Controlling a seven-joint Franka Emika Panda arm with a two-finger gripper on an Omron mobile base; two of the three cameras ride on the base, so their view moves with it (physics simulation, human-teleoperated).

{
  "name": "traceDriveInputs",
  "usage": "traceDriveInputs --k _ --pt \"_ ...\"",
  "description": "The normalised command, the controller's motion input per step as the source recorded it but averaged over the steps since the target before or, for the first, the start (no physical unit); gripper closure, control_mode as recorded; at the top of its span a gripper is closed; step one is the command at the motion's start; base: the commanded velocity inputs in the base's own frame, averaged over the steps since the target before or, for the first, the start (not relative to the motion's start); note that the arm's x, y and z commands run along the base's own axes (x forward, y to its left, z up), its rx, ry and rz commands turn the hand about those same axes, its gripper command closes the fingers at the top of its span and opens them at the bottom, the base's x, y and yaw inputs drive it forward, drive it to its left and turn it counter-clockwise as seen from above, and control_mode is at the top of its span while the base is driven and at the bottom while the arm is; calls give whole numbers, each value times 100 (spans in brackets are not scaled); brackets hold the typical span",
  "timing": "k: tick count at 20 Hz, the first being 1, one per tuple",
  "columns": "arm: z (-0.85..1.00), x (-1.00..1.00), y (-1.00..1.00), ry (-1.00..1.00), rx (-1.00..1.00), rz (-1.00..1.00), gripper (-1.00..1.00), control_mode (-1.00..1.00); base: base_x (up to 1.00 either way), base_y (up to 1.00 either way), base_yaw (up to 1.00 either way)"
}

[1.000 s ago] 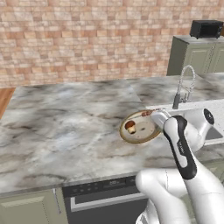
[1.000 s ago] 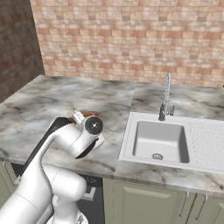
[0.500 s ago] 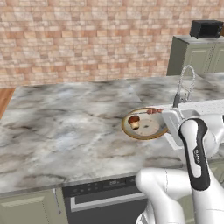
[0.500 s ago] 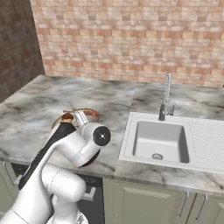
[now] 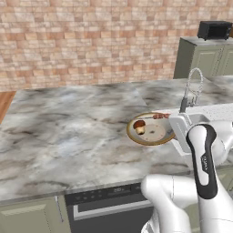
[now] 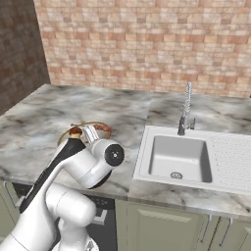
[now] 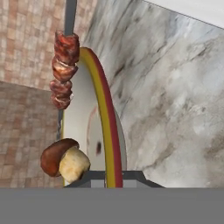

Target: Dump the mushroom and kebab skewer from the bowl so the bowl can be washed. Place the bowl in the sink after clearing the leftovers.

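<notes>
Bowl sits just left of the sink; mushroom and skewer inside. My gripper clamps its near rim (fingertips barely visible).

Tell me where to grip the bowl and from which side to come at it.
Grip the bowl by its thin golden rim, on the edge nearest the sink, coming in low from that side. It is shallow and plate-like, so only the rim offers purchase. The mushroom lies toward the far side, clear of that edge, but the kebab skewer reaches it.
</notes>
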Motion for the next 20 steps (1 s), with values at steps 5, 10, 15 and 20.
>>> traceDriveInputs --k 5,10,15,20 --pt "0 -9 -5 0 0 0 100 -100 0 0 0" --pt "0 -8 -5 0 0 0 100 100 -14 -33 0" --pt "0 0 0 0 0 0 100 100 0 -70 -4" --pt "0 0 0 0 0 0 100 100 0 -80 -5"
